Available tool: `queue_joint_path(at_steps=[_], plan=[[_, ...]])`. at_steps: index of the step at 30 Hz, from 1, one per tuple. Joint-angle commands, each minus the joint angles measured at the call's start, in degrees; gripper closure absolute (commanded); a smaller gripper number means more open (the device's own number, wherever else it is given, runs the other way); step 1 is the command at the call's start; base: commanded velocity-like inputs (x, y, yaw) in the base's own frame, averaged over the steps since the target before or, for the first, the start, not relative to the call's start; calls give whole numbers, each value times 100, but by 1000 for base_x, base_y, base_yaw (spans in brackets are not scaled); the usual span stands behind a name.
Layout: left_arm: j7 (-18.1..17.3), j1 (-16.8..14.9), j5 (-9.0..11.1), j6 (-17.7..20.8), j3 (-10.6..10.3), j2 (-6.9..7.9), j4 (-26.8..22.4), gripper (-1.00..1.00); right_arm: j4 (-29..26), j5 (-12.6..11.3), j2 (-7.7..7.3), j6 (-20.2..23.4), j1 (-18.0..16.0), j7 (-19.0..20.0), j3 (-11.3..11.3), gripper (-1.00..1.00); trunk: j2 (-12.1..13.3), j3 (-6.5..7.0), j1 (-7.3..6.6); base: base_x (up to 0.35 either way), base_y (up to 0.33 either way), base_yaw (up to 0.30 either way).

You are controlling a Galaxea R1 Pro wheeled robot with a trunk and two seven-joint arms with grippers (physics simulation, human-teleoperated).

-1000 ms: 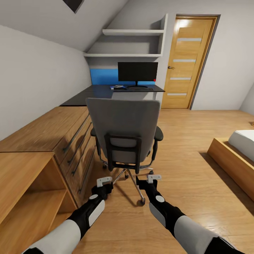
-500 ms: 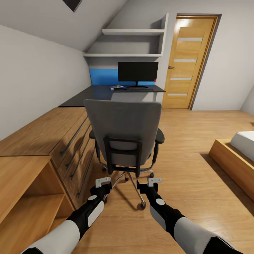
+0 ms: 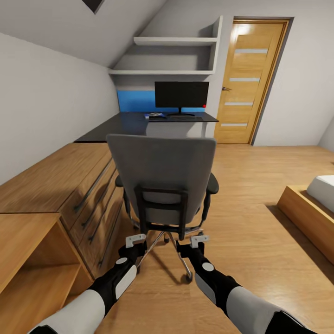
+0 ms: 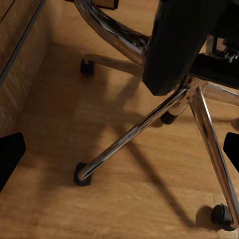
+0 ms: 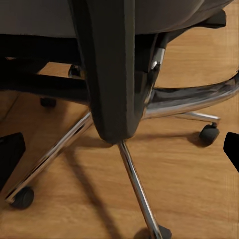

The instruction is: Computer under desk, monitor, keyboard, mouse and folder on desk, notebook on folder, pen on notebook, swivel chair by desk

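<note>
Where the head view looks forward and down, the swivel chair (image 3: 162, 178) stands with its grey back toward the camera, on the wood floor (image 3: 260, 222) beside the low oak drawer unit (image 3: 69, 185) and well short of the desk (image 3: 134, 123). Both grippers are held low behind the chair, near its chrome star base (image 3: 174, 248): the left gripper (image 3: 135, 239) at one side, the right gripper (image 3: 198, 239) at the other, neither touching the chair. In the left wrist view the jaws stand spread, dark fingertips (image 4: 11, 154) at the frame's edges with chrome legs (image 4: 134, 134) and castors between them; the right wrist view likewise shows spread jaws framing the black back support (image 5: 112, 69) and the base. On the glossy black desk at the far wall, the monitor (image 3: 181, 95) stands upright before a blue wall panel (image 3: 135, 100), a red light at its lower corner. A long slim object just in front of its base is probably the keyboard (image 3: 175, 118), too small to confirm. An oak door (image 3: 248, 79) stands beyond the desk; a bed (image 3: 315, 204) lies at the right.
</note>
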Motion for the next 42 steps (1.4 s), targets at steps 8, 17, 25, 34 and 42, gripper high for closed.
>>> queue_joint_path(at_steps=[8,17,25,34,42], plan=[[38,-6,55,-31,-47,2,10,-100,74,-32,30,11,-6,-35,56,-100,-2,-5,1,133,0,0],[38,-6,55,-31,-47,-5,10,-100,76,-32,26,6,-6,-42,57,-100,-2,-5,1,138,-45,0],[45,-6,48,-36,-47,1,10,-100,70,-32,25,-19,-6,-44,48,-100,-2,-5,1,134,-80,0],[46,-6,46,-39,-47,4,10,-100,69,-32,25,-30,-6,-44,47,-100,-2,4,1,20,-14,-19],[50,-6,46,-40,-47,4,10,-100,69,-32,25,-30,-6,-44,47,-100,-2,30,1,39,0,-98]])
